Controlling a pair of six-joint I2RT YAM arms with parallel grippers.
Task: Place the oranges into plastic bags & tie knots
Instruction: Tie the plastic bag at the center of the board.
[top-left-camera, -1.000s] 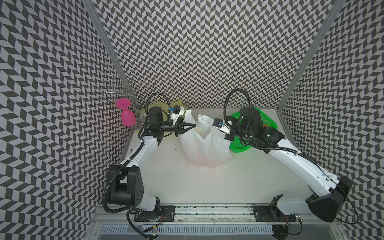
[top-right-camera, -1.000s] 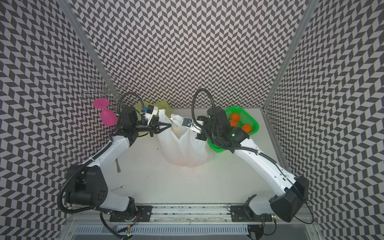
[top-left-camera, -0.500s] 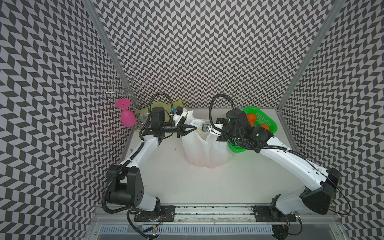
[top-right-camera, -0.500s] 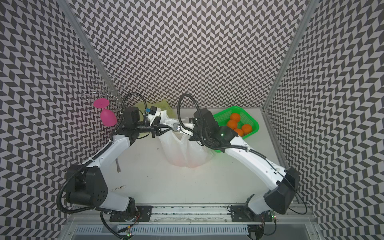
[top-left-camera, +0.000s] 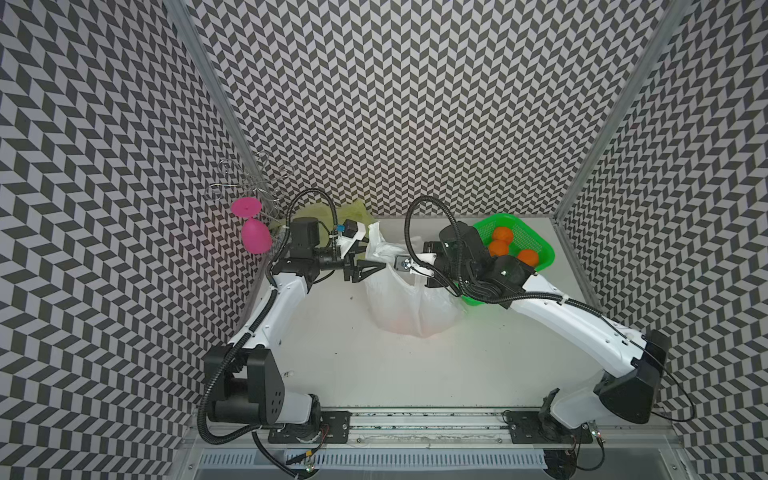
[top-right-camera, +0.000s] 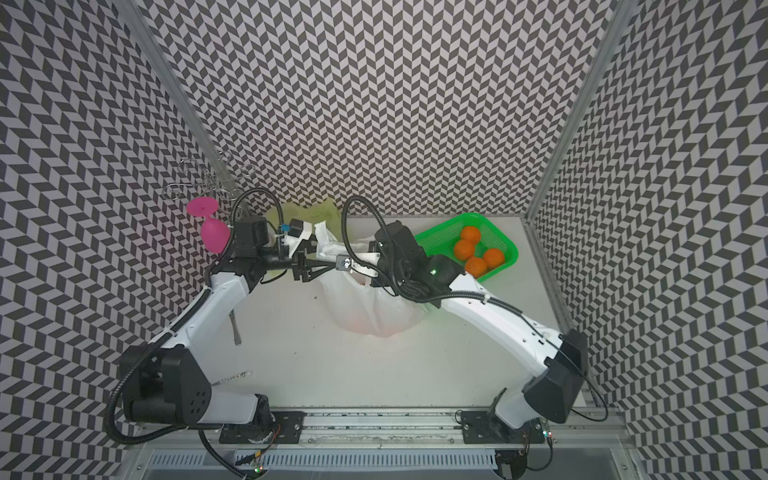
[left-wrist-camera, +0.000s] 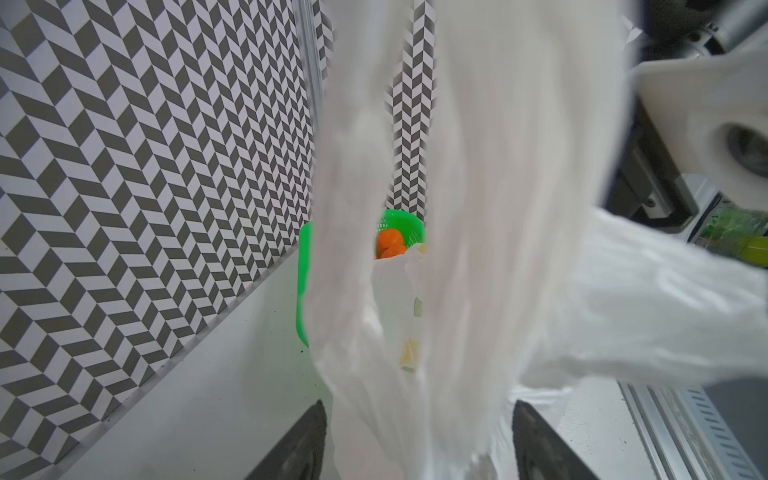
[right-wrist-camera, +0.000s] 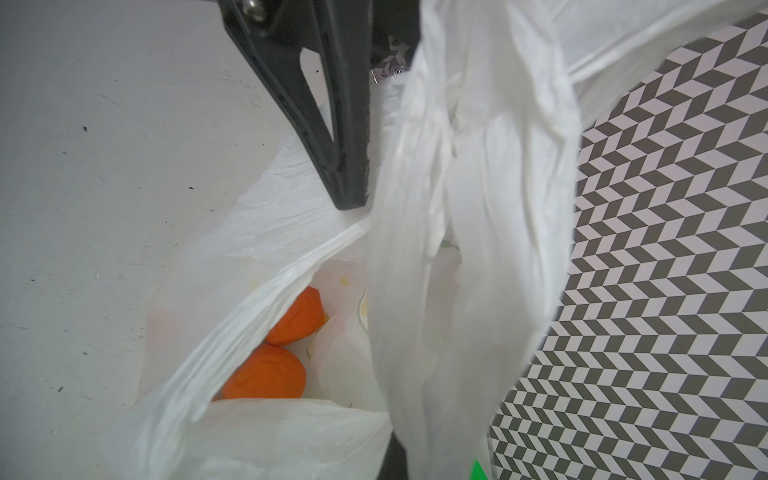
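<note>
While your left fingers (left-wrist-camera: 305, 444) stand spread wide, a loose strip of the white bag (top-left-camera: 415, 307) running between them, your right fingers (right-wrist-camera: 388, 463) pinch another strip tight. That bag sits mid-counter (top-left-camera: 332, 340) holding two visible oranges (right-wrist-camera: 266, 378); four more lie in the green basket (top-right-camera: 471, 216).

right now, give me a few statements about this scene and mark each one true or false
1. The green basket holds four oranges. True.
2. The white bag is empty. False: at least two oranges lie inside it, as the right wrist view shows.
3. The pink glass stands upright beside the basket. False: it hangs upside down from the wire rack.
4. The left tool has its jaws apart. True.
5. The yellow-green bag sits in the basket. False: it lies at the back, beyond the left tool.
</note>
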